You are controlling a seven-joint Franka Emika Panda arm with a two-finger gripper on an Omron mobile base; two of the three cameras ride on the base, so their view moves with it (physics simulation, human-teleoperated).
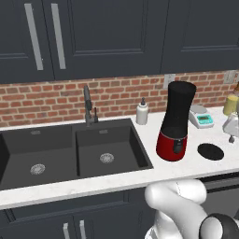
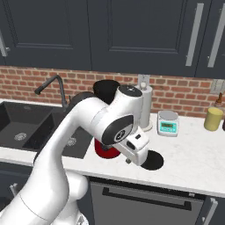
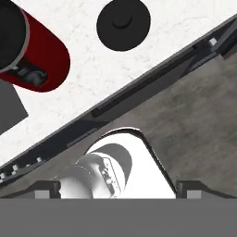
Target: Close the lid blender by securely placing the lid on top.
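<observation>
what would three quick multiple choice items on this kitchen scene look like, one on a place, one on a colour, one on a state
1. Where is the lid?
A. on top of the jar
B. flat on the counter beside the blender
C. in the sink

2. What colour is the blender's base?
A. red
B. white
C. teal

3. What state is the blender's top in?
A. covered by the lid
B. uncovered, no lid on it
C. covered by the scale

Answers:
1 B, the black disc lies on the white counter beside the red base, apart from it, as the left base and hand views show.
2 A, the rounded base is glossy red under the black jar.
3 B, the jar's top carries nothing in the left base view while the lid lies on the counter.
</observation>
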